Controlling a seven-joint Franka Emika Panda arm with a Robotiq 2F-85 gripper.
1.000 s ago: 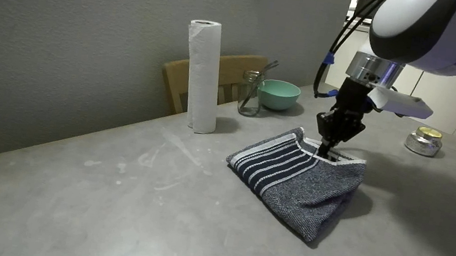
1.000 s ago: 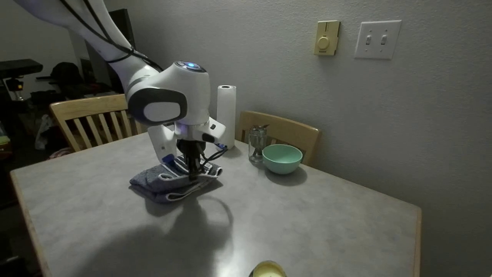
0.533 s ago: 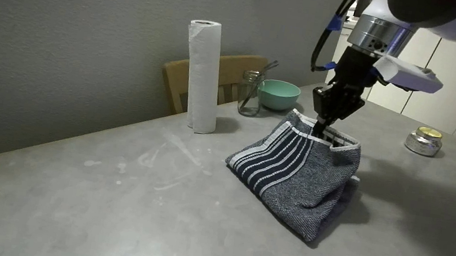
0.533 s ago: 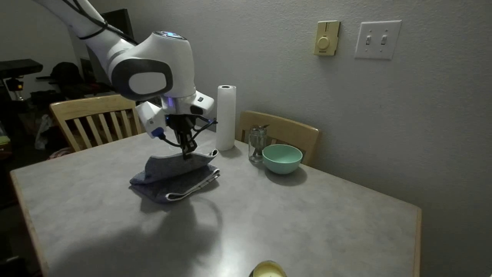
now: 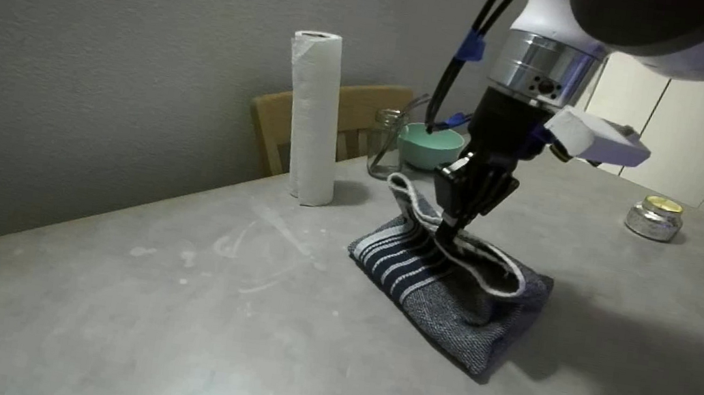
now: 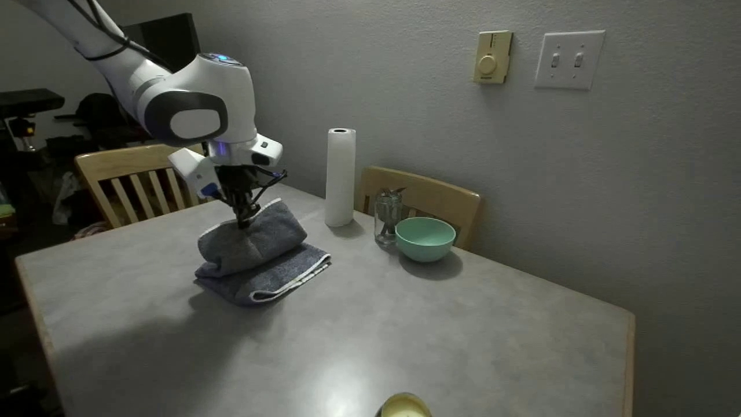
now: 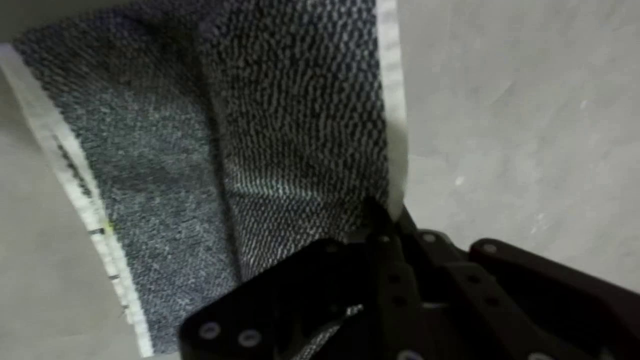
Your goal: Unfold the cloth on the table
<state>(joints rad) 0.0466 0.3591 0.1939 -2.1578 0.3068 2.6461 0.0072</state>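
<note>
Dark grey-blue terry cloth lies partly folded on the counter, its upper layer raised above the lower. Fingers pinch that layer at its white edge. Paper-towel roll stands upright, apart from the cloth.

In an exterior view we look slantwise down over the table, the cloth nearer us than the yellow-topped jar. In an exterior view we face the wall with the light switches, that jar cropped at our near edge and the cloth beyond it. Both exterior views share the cloth, paper-towel roll and green bowl. In the wrist view we look closely down past the end effector onto cloth and table.
</note>
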